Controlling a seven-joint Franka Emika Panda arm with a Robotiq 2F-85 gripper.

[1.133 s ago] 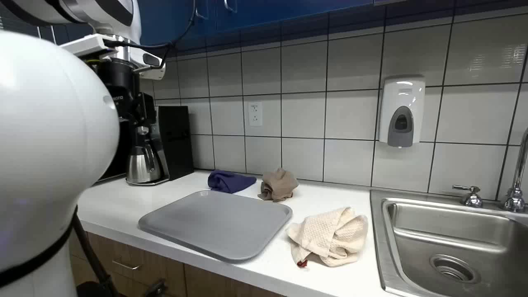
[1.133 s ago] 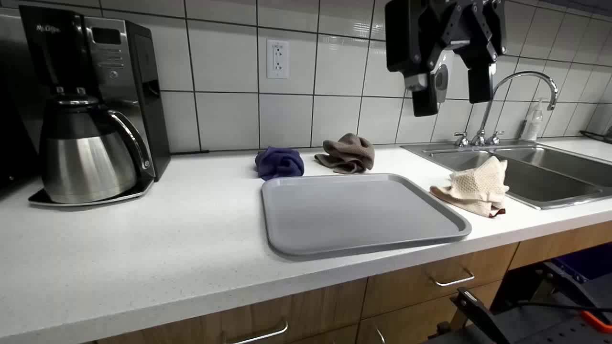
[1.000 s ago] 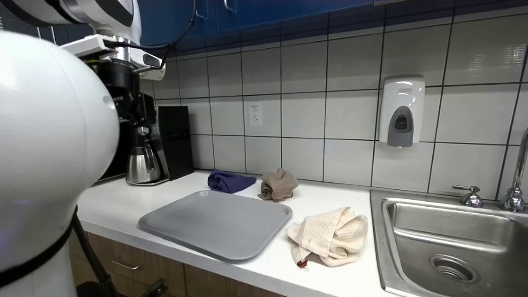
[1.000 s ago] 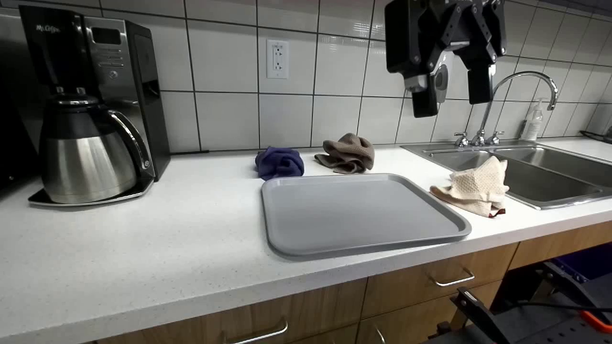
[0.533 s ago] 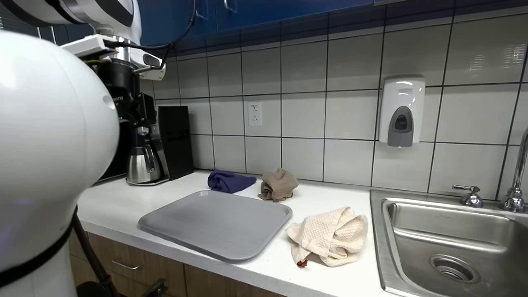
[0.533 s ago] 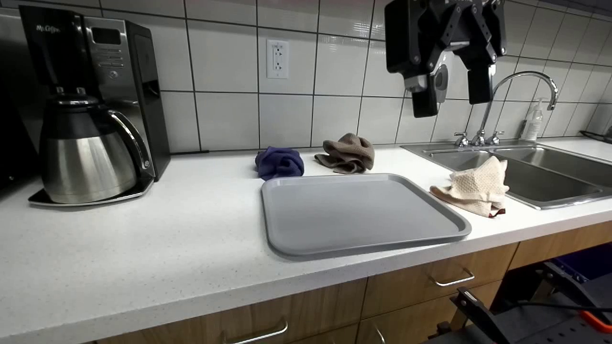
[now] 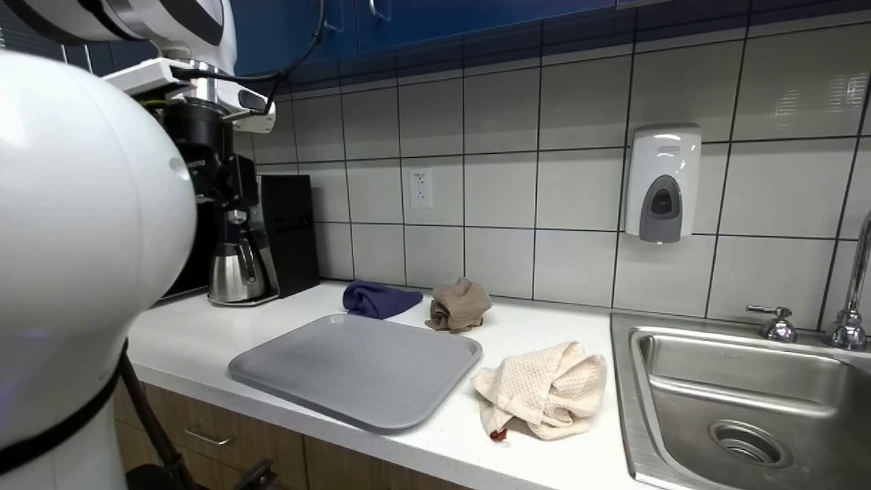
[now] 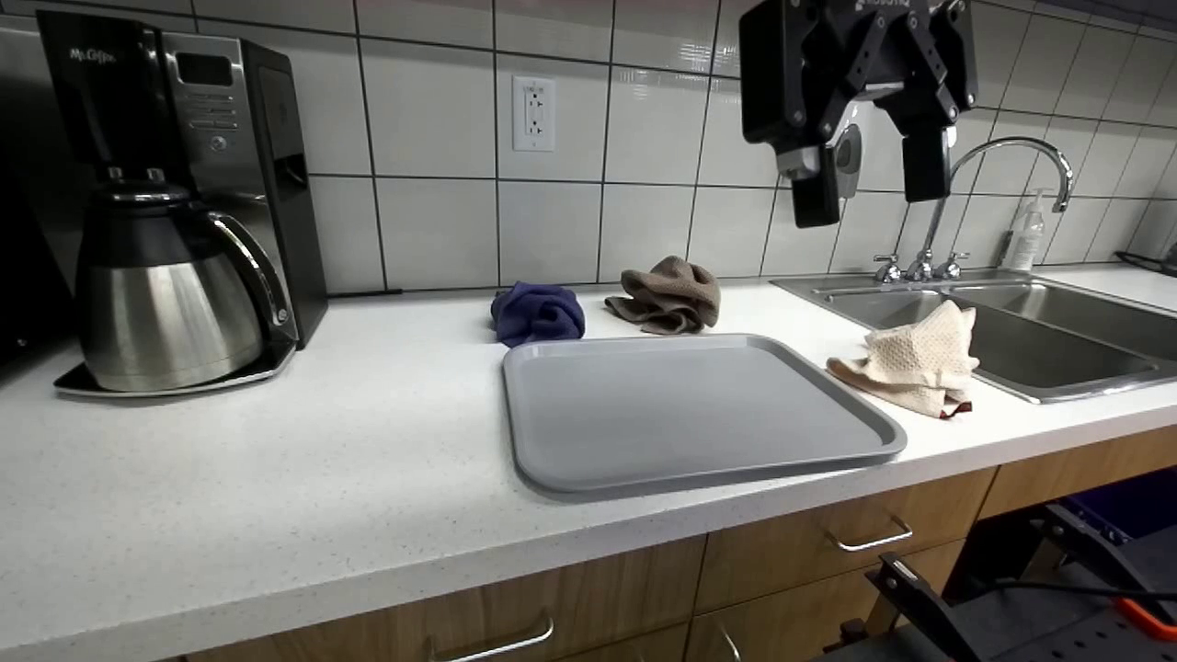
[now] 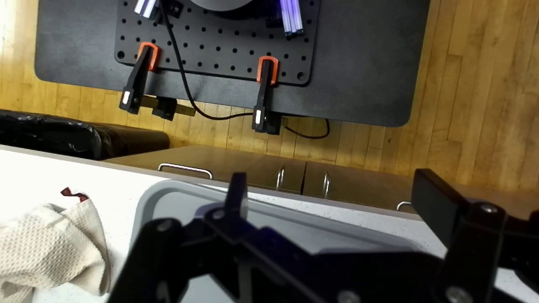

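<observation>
Gripper (image 8: 871,184) released, 2 fingers (image 8: 815,198) apart, high above gray tray (image 8: 685,414); we see navy cloth (image 8: 538,314), brown cloth (image 8: 679,296), cream cloth (image 8: 922,357) crumpled beside it.

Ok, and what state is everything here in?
Black two-fingered robot hand: open, holding nothing
Grey rectangular plastic tray: lying flat on the white counter
Navy fabric cloth: crumpled
Brown fabric cloth: crumpled
Cream waffle-textured cloth: loosely bunched
Rounded steel coffee pot: upright in the black-and-steel coffee maker
Wood-fronted drawers: shut
Curved chrome faucet: no water visibly running
Blue wall cabinet doors: shut, as far as they show
</observation>
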